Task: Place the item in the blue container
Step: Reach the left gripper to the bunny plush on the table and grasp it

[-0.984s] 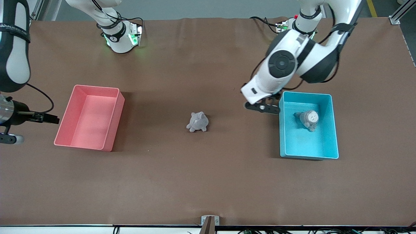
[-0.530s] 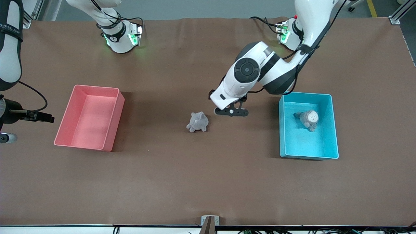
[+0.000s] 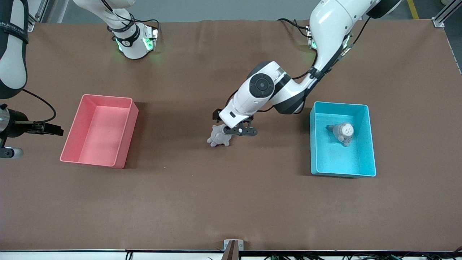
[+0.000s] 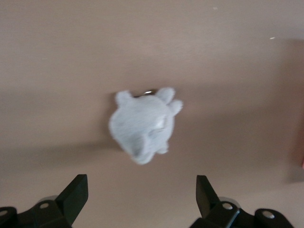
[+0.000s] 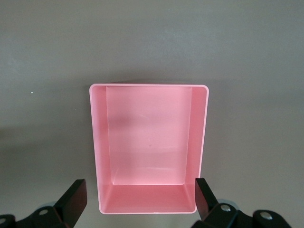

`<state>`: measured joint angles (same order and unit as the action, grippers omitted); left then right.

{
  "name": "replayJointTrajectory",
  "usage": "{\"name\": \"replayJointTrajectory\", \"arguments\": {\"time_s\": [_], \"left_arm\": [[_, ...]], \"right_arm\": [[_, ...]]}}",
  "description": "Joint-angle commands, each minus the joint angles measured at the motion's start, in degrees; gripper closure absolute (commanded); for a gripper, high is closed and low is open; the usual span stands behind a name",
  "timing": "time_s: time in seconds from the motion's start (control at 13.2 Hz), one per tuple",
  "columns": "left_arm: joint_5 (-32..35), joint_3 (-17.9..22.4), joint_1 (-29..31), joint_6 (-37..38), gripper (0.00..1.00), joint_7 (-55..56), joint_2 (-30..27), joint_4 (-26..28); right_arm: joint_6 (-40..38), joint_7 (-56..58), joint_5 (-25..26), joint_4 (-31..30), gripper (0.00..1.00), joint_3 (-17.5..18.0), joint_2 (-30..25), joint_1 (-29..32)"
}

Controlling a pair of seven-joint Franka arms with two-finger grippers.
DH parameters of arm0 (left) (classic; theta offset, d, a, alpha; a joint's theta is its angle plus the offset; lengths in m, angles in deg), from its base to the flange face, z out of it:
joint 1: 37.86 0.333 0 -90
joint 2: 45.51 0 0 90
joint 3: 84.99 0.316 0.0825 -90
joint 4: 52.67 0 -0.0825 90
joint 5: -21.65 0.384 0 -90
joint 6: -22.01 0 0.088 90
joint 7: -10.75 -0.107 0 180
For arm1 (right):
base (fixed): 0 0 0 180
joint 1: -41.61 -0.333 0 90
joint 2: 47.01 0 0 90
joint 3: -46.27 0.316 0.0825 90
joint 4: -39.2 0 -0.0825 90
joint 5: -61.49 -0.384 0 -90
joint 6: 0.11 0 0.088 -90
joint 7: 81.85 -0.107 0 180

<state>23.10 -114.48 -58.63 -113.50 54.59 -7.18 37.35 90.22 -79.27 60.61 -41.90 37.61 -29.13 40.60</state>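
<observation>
A: How far is the work carried?
B: The left gripper (image 3: 241,130), spread wide and empty, is seen at frame centre over a grey plush toy (image 3: 219,136) on the tabletop (image 3: 231,202).
A: And what is done?
B: One plush figure (image 3: 343,133) is already lodged in the blue container (image 3: 371,141), centre-right. The right gripper (image 5: 137,202), also wide, is parked over the pink bin (image 5: 148,147).

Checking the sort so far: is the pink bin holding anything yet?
No, the right wrist view looks straight down into the pink bin and shows only its bare floor and walls.
</observation>
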Motion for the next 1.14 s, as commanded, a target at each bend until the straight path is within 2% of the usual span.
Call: {"name": "replayJointTrajectory", "arguments": {"time_s": [0.0, 0.38, 0.61, 0.76, 1.06], "left_arm": [[0.91, 1.45, -2.08, -3.79, 0.0, 0.54, 2.88, -1.69], [3.46, 7.87, -7.09, -4.67, 0.0, -0.25, 4.99, -1.95], [3.56, 8.05, -7.44, -9.67, 0.0, 0.28, 7.98, -2.92], [3.56, 8.05, -8.23, -10.04, 0.0, 0.54, 9.82, -5.02], [3.56, 9.28, -10.08, -10.04, 0.0, 0.81, 10.71, -5.3]], "right_arm": [[-1.03, 0.59, -0.88, 0.51, 0.0, 0.13, -0.3, 0.3], [-2.0, 0.59, -0.97, -0.1, 0.0, 0.05, 0.05, 0.74], [-2.26, 0.67, -1.06, -0.02, 0.0, 0.05, -0.04, 1.36], [-3.22, 0.67, -1.06, -0.11, 0.0, 0.05, -0.48, 1.36], [-4.98, 0.76, -0.97, -0.19, 0.0, 0.05, -2.67, 1.36]]}}
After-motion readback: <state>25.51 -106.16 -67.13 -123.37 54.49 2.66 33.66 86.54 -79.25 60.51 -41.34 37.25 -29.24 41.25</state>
